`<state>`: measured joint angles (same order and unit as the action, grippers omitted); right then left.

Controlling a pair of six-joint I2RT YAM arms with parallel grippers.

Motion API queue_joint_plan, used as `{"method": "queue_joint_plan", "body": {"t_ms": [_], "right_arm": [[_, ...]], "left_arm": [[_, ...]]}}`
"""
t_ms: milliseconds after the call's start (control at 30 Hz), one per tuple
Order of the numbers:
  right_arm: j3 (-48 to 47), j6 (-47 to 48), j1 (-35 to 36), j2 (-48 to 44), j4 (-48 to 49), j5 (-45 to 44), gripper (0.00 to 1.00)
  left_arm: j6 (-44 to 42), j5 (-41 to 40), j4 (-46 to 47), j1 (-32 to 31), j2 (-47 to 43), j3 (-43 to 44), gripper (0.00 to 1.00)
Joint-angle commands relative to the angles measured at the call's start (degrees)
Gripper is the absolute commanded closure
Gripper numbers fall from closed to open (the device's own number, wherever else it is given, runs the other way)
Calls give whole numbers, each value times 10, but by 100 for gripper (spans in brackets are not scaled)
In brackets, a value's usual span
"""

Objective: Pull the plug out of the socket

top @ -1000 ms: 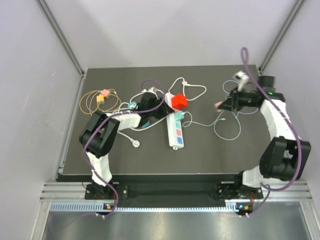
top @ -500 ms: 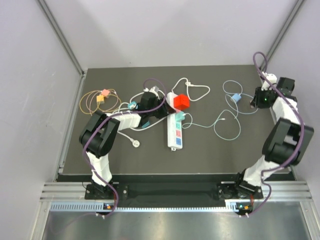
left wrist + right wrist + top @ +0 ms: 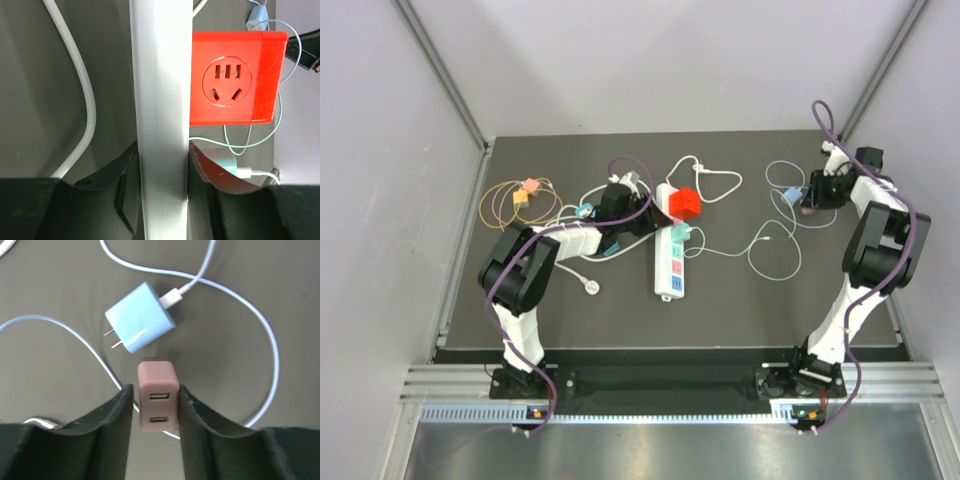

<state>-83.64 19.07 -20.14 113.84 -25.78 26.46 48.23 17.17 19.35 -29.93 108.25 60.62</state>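
Note:
The long white power strip point(image 3: 669, 268) lies mid-table, and a red cube adapter point(image 3: 682, 203) sits in its far end. My left gripper point(image 3: 623, 207) is shut on the strip's far end. In the left wrist view the white strip point(image 3: 162, 90) is clamped between my jaws point(image 3: 162, 150), with the red cube point(image 3: 232, 77) just to its right. My right gripper point(image 3: 807, 198) is at the far right, opening around a small pink two-port USB plug point(image 3: 157, 400) on the table. My right gripper's jaws point(image 3: 156, 390) flank the plug.
A light blue charger point(image 3: 141, 317) with a white cable lies just beyond the pink plug, also in the top view point(image 3: 790, 195). A pale teal cable loops over the mat point(image 3: 775, 250). Orange cable with small adapters point(image 3: 520, 197) lies far left. A white round plug point(image 3: 590, 287) is near the left arm.
My right arm swung from mid-right to the far right corner with the pink plug, then came back slightly left and lower, beside the blue charger. The left arm has not moved.

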Motion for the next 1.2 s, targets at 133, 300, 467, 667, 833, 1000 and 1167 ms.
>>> {"method": "queue_joint_plan", "body": {"t_ms": [133, 300, 467, 667, 833, 1000, 1167], "right_arm": [[-46, -3, 7, 1, -7, 4, 42], [-50, 18, 7, -64, 1, -36, 22], [-34, 87, 12, -150, -26, 85, 8], [20, 163, 94, -216, -170, 332, 5], [73, 74, 244, -238, -128, 319, 5], [121, -85, 321, -245, -28, 243, 6], [170, -248, 363, -256, 112, 93, 6]], "left_arm": [[-14, 21, 81, 3, -37, 2, 100], [-13, 23, 80, 3, -38, 4, 100], [-8, 26, 84, 3, -39, 3, 100], [13, 31, 107, 2, -33, -1, 100], [29, 28, 118, 1, -36, -4, 100], [44, 2, 113, 1, -50, -10, 100], [66, -16, 118, 0, -61, -19, 100]]}}
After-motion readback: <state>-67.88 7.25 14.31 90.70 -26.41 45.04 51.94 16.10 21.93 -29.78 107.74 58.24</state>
